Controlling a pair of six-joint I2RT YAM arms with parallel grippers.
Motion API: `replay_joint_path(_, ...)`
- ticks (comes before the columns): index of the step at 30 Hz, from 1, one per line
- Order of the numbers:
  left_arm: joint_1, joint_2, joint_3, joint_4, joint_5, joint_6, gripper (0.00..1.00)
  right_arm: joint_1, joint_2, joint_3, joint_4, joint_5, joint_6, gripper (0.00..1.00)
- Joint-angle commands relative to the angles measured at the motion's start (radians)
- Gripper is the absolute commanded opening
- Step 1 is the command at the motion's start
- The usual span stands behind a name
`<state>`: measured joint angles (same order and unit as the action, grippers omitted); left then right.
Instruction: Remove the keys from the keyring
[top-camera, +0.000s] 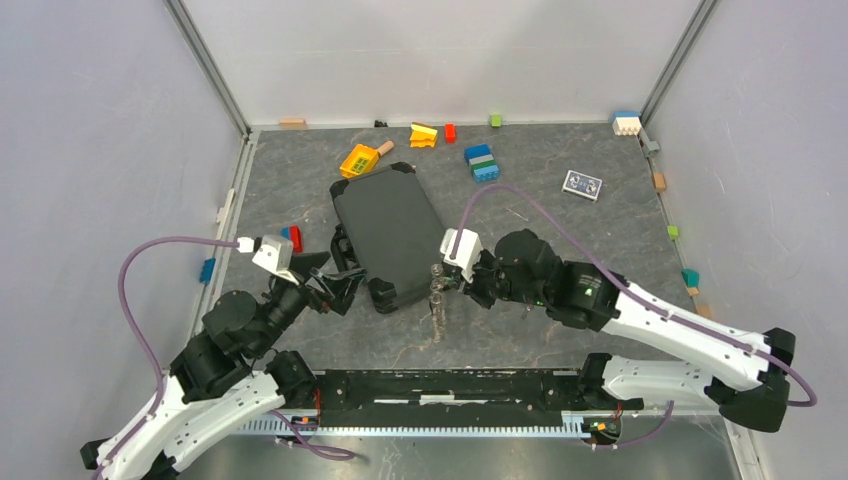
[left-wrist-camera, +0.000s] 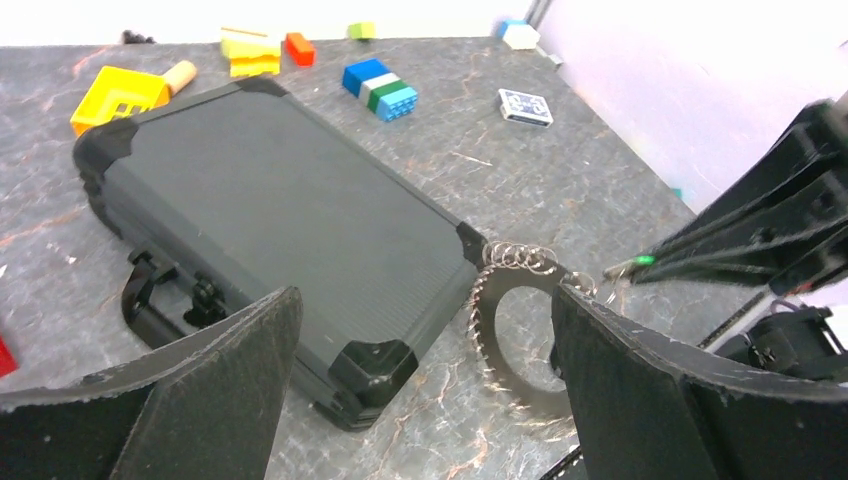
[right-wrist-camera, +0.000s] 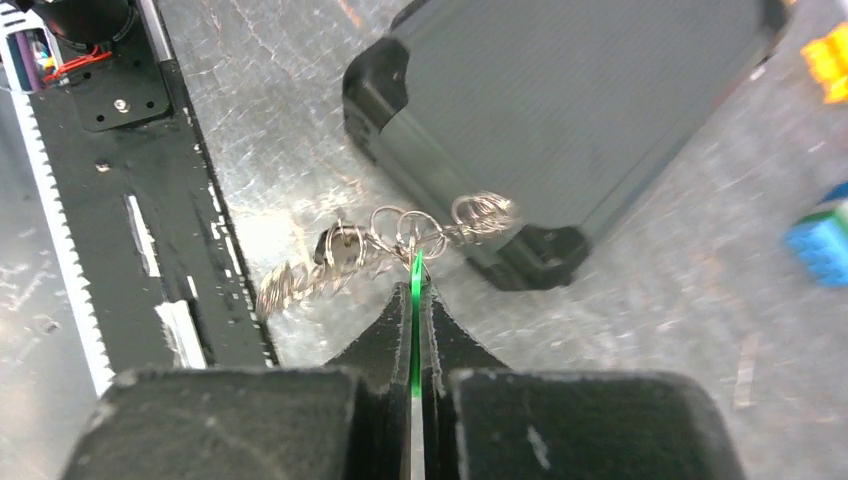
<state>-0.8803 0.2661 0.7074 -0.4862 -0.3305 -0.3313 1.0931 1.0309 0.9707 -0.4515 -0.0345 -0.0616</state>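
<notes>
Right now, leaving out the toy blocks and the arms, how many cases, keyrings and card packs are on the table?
black case: 1
keyring, crowded with keys: 0
card pack: 1
Total: 2

Bore, on dark grey marbled tabletop (top-camera: 560, 330), a black ribbed hard case (top-camera: 388, 230) near the middle. Held behind it a yellow grid-topped plastic block (top-camera: 357, 160) just beside a wooden peg (top-camera: 384, 149), a blue-white-green-blue brick stack (top-camera: 481, 163), and a blue patterned card box (top-camera: 582, 184) further right.
</notes>
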Motion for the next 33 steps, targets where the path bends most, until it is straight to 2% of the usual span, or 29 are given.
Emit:
replay_joint_path(1, 0.004, 0.024, -0.018, 0.15, 0.115, 0.081, 1.0, 0.005, 0.009, 0.197, -0.154, 0.004, -0.283, 0.0)
replay_joint_path(4, 0.004, 0.031, -0.048, 0.213, 0.211, 0.084, 1.0, 0.005, 0.07, 0.331, -0.294, 0.025, -0.36, 0.0)
replay_joint_path(6, 0.004, 0.033, -0.073, 0.268, 0.284, 0.085, 1.0, 0.005, 0.087, 0.373, -0.326, 0.078, -0.379, 0.0)
replay_joint_path(9, 0.003, 0.049, -0.109, 0.364, 0.379, 0.084, 1.0, 0.005, 0.088, 0.399, -0.352, 0.041, -0.464, 0.0)
replay_joint_path(13, 0.003, 0.101, -0.109, 0.41, 0.402, 0.097, 1.0, 0.004, 0.067, 0.425, -0.411, -0.001, -0.689, 0.0)
replay_joint_path(17, 0.003, 0.132, -0.114, 0.457, 0.401, 0.103, 1.0, 0.004, 0.028, 0.39, -0.466, 0.049, -1.026, 0.0)
replay_joint_path(19, 0.004, 0.146, -0.113, 0.466, 0.403, 0.104, 1.0, 0.005, 0.025, 0.356, -0.507, 0.143, -1.193, 0.0)
replay_joint_path(22, 0.003, 0.16, -0.111, 0.466, 0.397, 0.106, 1.0, 0.005, 0.051, 0.279, -0.544, 0.461, -1.339, 0.0)
replay_joint_path(24, 0.003, 0.166, -0.114, 0.466, 0.389, 0.106, 1.0, 0.004, 0.079, 0.242, -0.535, 0.661, -1.369, 0.0)
replay_joint_path(25, 0.004, 0.168, -0.114, 0.465, 0.386, 0.104, 1.0, 0.003, 0.087, 0.247, -0.528, 0.701, -1.379, 0.0)
replay_joint_path(28, 0.003, 0.179, -0.115, 0.468, 0.382, 0.103, 1.0, 0.005, 0.079, 0.306, -0.478, 0.624, -1.42, 0.0)
replay_joint_path(33, 0.003, 0.198, -0.118, 0.482, 0.384, 0.098, 1.0, 0.011, -0.017, 0.206, -0.258, 0.64, -1.525, 0.0)
